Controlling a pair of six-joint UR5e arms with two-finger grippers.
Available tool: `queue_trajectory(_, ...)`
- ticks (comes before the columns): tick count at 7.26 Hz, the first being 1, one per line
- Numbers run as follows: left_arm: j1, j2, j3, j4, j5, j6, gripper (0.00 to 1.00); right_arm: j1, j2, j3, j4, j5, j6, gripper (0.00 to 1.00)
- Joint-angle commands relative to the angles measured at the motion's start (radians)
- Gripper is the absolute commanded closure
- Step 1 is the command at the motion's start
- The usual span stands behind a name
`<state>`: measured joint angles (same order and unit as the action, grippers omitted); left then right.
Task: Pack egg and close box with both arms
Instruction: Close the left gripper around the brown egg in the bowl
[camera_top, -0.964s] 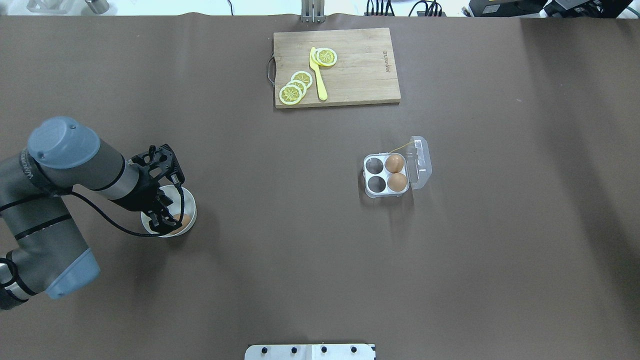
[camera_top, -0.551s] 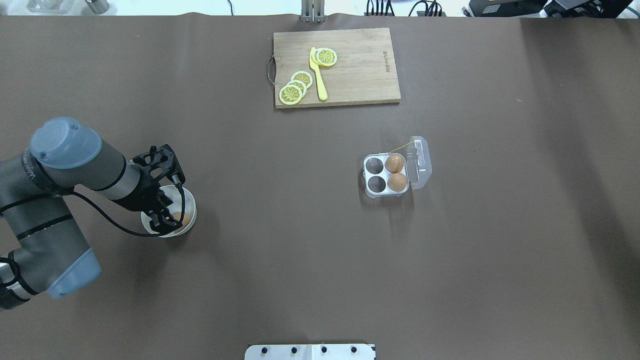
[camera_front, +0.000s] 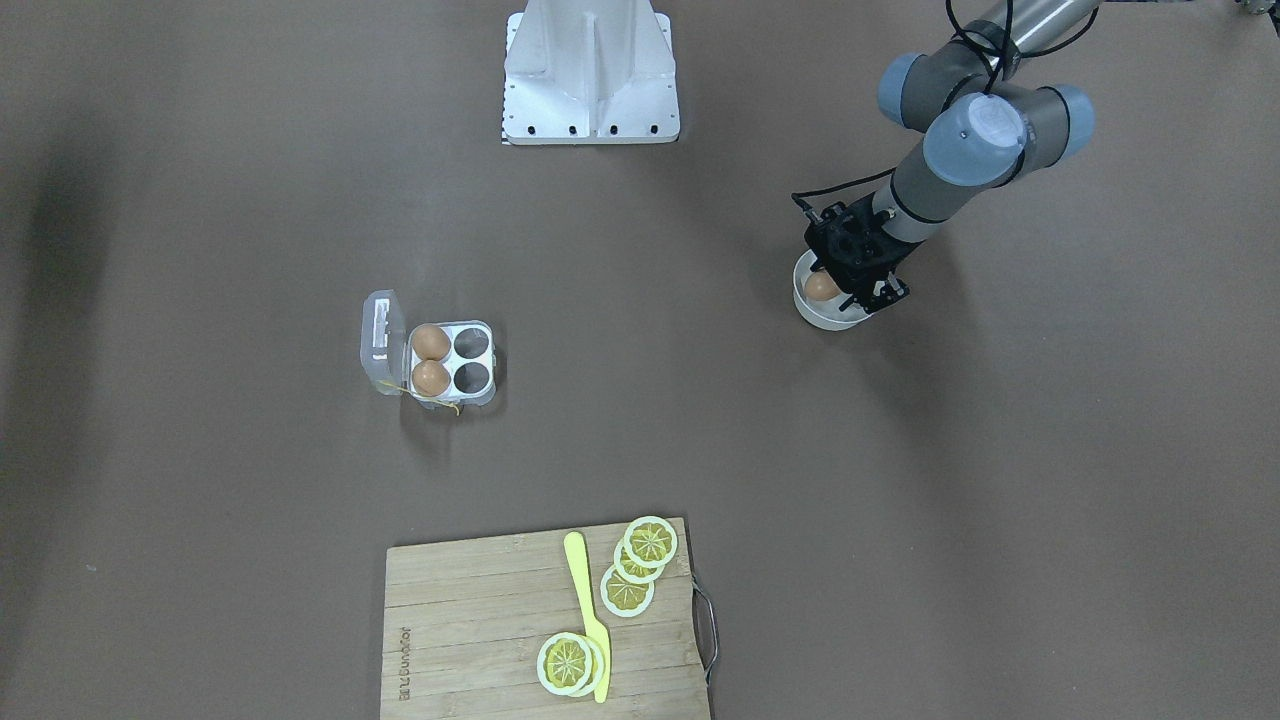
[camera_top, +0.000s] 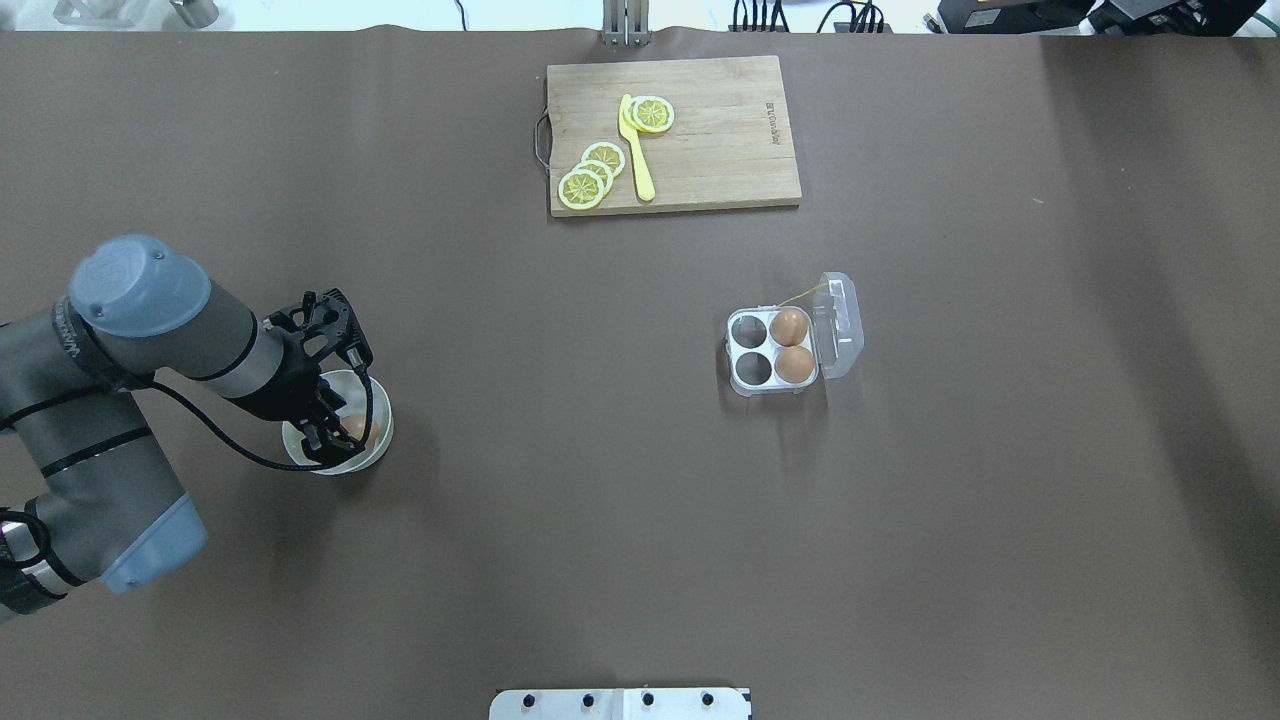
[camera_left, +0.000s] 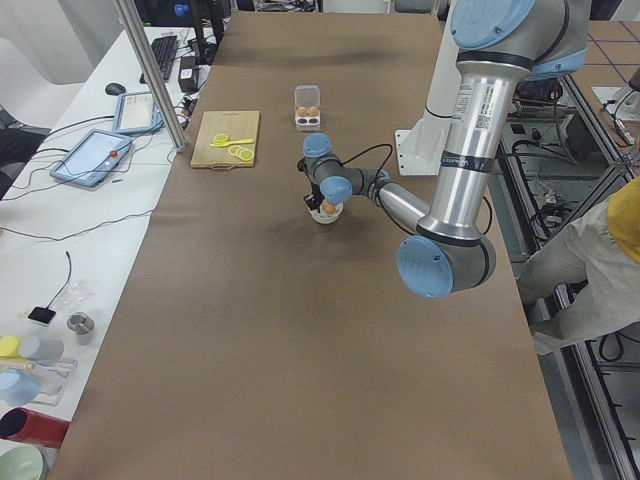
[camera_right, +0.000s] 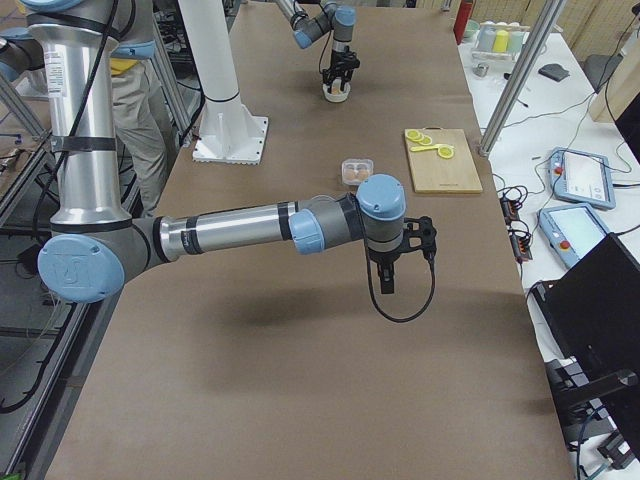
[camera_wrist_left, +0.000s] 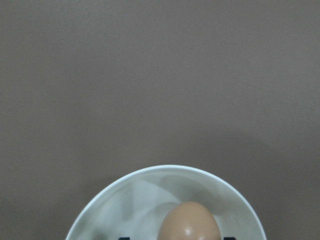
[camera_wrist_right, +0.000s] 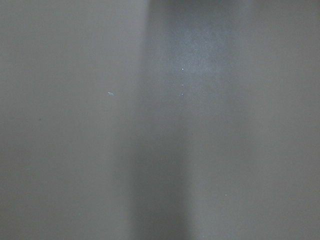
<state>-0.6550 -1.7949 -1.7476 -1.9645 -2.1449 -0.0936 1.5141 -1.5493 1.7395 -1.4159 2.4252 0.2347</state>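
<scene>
left gripper (camera_top: 335, 435) in white bowl (camera_wrist_left: 150, 180) near surface's (camera_top: 600, 500) left edge, spread astride egg (camera_wrist_left: 190, 222), box (camera_top: 768, 346) mid-surface, lid (camera_top: 840, 322) open, 2 eggs (camera_top: 790, 326) inside, right gripper (camera_right: 388, 280) near right edge, state can't tell

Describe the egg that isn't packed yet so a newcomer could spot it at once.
Find the left arm; its left gripper hangs into a round white bowl. The light-brown egg lies in that bowl, alone, whereas the two look-alike eggs sit side by side in the open egg carton, far from the bowl.
</scene>
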Motion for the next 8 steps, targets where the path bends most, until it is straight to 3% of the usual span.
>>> queue_trajectory(1,0.0,-0.001,0.01,0.0,0.0,0.0,0.35,0.0,0.0,0.0,0.0,0.0,0.0,0.0)
queue_trajectory(4,0.0,-0.003,0.008,0.0,0.002,-0.002,0.64,-0.002,0.0,0.0,0.0,0.0,0.002,0.0)
queue_trajectory(7,-0.005,0.008,-0.029,0.003,-0.019,0.0,0.75,0.0,0.0,0.0,0.0,0.0,0.002,0.0)
queue_trajectory(8,-0.018,0.008,-0.07,0.012,-0.083,-0.002,0.75,-0.002,0.0,0.0,0.0,0.0,0.002,0.0)
